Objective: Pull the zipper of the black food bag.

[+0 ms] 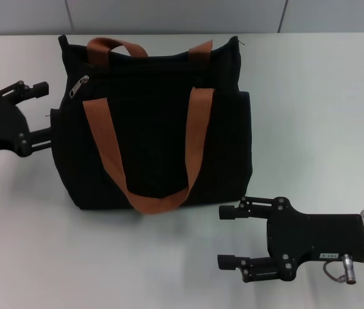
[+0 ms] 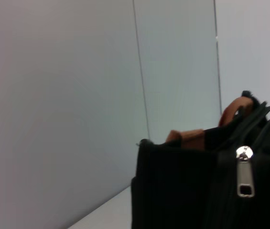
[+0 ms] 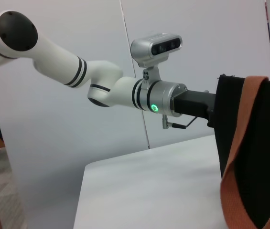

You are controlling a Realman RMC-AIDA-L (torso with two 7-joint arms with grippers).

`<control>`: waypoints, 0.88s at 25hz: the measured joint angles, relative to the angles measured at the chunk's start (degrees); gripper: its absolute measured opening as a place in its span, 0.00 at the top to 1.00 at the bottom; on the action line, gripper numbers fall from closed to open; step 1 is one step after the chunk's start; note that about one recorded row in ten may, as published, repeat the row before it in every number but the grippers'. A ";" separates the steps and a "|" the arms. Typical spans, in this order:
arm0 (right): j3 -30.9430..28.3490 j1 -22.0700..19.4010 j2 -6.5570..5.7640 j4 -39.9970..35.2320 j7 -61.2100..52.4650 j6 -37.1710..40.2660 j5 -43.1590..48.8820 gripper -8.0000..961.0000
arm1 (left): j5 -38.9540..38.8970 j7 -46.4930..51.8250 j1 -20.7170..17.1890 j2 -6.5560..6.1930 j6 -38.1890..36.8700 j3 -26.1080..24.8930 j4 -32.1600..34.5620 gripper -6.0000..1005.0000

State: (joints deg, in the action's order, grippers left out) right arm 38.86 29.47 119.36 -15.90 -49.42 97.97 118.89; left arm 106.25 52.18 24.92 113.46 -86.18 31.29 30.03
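The black food bag (image 1: pixel 153 129) stands upright in the middle of the white table, with two rust-brown straps (image 1: pixel 98 135). The silver zipper pull (image 1: pixel 78 87) hangs at the bag's upper left corner. In the left wrist view the pull (image 2: pixel 243 177) shows close up on the bag (image 2: pixel 178 191). My left gripper (image 1: pixel 48 111) is open, right beside the bag's left side, a little below and left of the pull. My right gripper (image 1: pixel 225 236) is open and empty, low on the table in front of the bag's right corner. The bag's edge also shows in the right wrist view (image 3: pixel 264 143).
The white table (image 1: pixel 317 116) runs to a grey wall at the back. The right wrist view shows my left arm (image 3: pixel 125 90) reaching to the bag's far side.
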 joint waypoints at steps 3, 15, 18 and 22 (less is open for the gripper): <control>-0.01 -0.26 0.00 0.09 0.00 0.02 -0.34 0.19 | -0.05 -0.31 0.28 0.42 1.18 -0.11 0.39 0.17; -0.01 -0.19 0.00 -0.10 -0.36 0.17 -1.09 0.19 | -6.14 -8.14 0.00 2.39 1.32 -1.19 0.73 0.17; -0.02 -0.16 0.00 -0.10 -0.42 0.23 -1.11 0.19 | -7.35 -8.76 -0.21 2.64 0.92 -1.23 0.73 0.44; -0.01 -0.12 0.00 -0.10 -0.44 0.29 -1.13 0.19 | -8.32 -9.25 -0.57 2.49 -1.34 -1.24 0.64 0.58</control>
State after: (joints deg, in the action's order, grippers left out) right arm 38.85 29.35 119.36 -16.00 -49.85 98.26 117.77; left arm 97.93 42.93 24.34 115.94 -87.52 30.05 30.67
